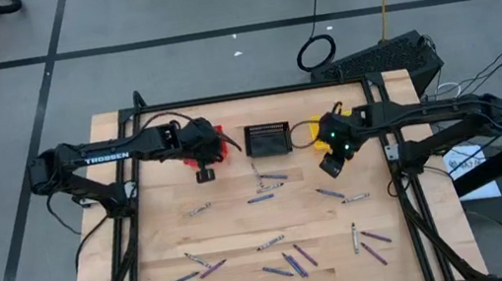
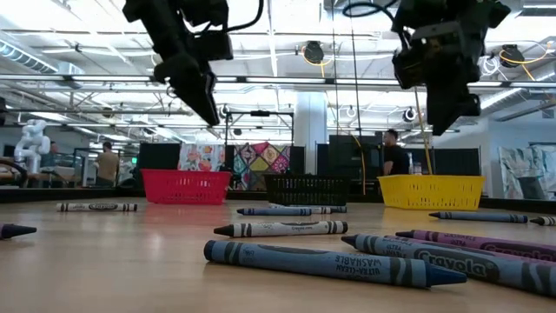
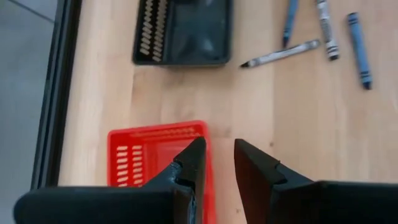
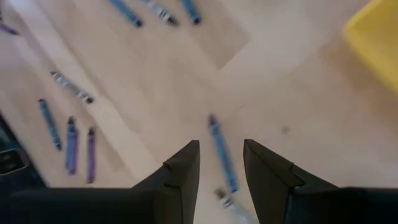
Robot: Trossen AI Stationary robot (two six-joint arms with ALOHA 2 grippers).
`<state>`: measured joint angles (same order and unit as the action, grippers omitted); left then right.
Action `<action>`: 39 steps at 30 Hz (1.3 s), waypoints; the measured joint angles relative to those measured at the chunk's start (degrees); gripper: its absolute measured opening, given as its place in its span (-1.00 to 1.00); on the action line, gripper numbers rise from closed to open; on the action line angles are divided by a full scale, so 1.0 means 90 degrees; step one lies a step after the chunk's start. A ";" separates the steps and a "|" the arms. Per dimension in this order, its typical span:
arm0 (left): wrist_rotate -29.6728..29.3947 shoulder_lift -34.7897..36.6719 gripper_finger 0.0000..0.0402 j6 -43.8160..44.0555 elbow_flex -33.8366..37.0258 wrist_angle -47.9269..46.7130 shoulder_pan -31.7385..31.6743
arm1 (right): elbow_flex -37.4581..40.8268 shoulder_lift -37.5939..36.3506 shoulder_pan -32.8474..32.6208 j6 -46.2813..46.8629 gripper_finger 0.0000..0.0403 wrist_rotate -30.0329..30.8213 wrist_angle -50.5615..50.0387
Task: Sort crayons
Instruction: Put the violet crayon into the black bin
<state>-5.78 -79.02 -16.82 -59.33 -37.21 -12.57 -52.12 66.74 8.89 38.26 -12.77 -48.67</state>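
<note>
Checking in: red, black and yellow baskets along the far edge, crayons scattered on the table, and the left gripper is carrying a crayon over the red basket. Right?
Not quite. The left gripper is empty: the left wrist view shows bare space between its fingers above the red basket. The rest holds.

Wooden table [image 1: 234, 225] carries crayons [image 1: 269, 185], seemingly three baskets [image 1: 268, 139].

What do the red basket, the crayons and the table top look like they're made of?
Red basket: apparently moulded plastic, evenly coloured, with slotted walls. Crayons: probably wax inside printed paper wrappers, with bare pointed tips. Table top: light wood, likely plywood, smooth with faint grain and a slight sheen.
</note>
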 joint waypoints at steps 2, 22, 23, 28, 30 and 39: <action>0.0000 0.0000 -0.60 -0.0002 -0.0011 0.0000 0.0109 | 0.0000 0.0000 -0.0279 0.0380 -0.45 0.0015 0.0041; -0.0053 0.0000 -0.60 0.0001 -0.0012 -0.0162 0.0235 | 0.0002 0.0005 -0.3155 0.3491 -0.45 0.1087 0.0450; -0.0053 0.0000 -0.60 0.0002 -0.0012 -0.0161 0.0235 | 0.0000 0.0005 -0.3320 0.3564 -0.45 0.1087 0.0375; -0.0053 0.0000 -0.60 0.0002 -0.0012 -0.0151 0.0235 | 0.0002 0.0043 -0.4223 0.3697 -0.45 0.1233 0.0105; -0.0056 0.0000 -0.60 0.0002 -0.0012 -0.0141 0.0235 | 0.0002 0.0102 -0.4508 0.3709 -0.45 0.1378 -0.0034; -0.0056 0.0000 -0.60 0.0005 -0.0012 -0.0140 0.0235 | 0.0002 0.0700 -0.5390 0.4225 -0.45 0.1428 -0.0199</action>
<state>-6.28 -79.02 -16.78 -59.44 -38.47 -10.46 -52.10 73.04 -39.62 76.28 0.09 -50.47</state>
